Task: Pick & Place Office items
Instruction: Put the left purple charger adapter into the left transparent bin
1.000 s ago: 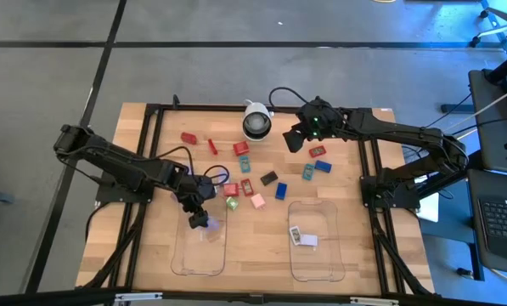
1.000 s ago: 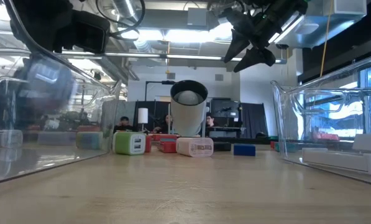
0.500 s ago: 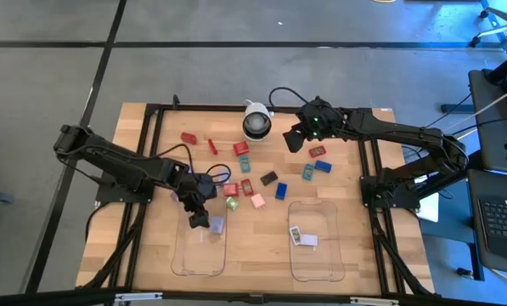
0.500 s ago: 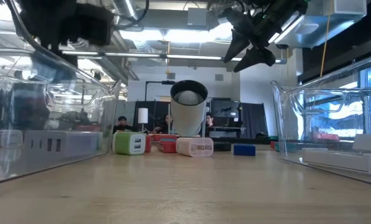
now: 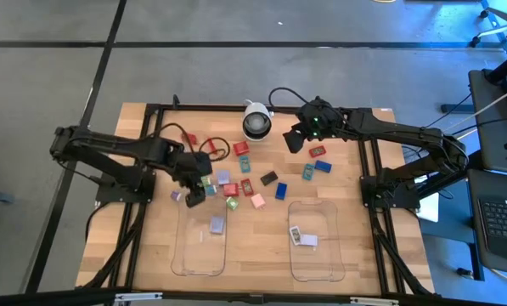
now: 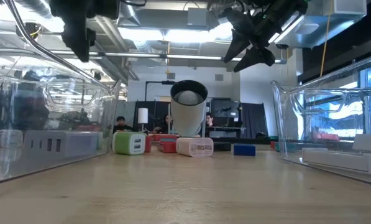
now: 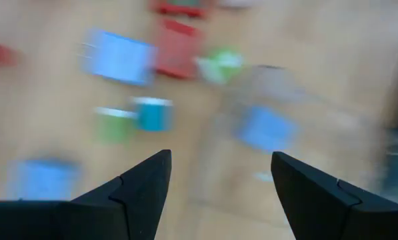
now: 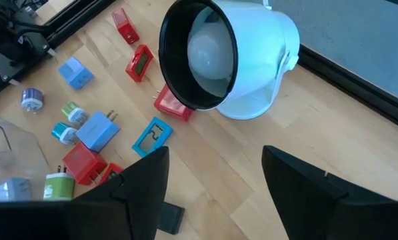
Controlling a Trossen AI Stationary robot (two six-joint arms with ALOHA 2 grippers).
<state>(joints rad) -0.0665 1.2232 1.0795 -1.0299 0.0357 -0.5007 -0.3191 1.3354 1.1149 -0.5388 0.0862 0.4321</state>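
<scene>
Leaving lilac block [image 5: 216,225] in tray [image 5: 185,255].

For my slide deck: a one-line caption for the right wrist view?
Open right gripper hovering near the white lamp, red, blue and teal office items scattered on the wooden table.

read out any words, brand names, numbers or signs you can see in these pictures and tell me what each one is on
No text can be read in any view.
Pink block: a dark printed patch on its face, too small to read.
White item in the right clear tray: a small dark mark, too small to read.
Teal item near the lamp: an outlined shape, no letters legible.
Left wrist view: too blurred to show any markings.
</scene>
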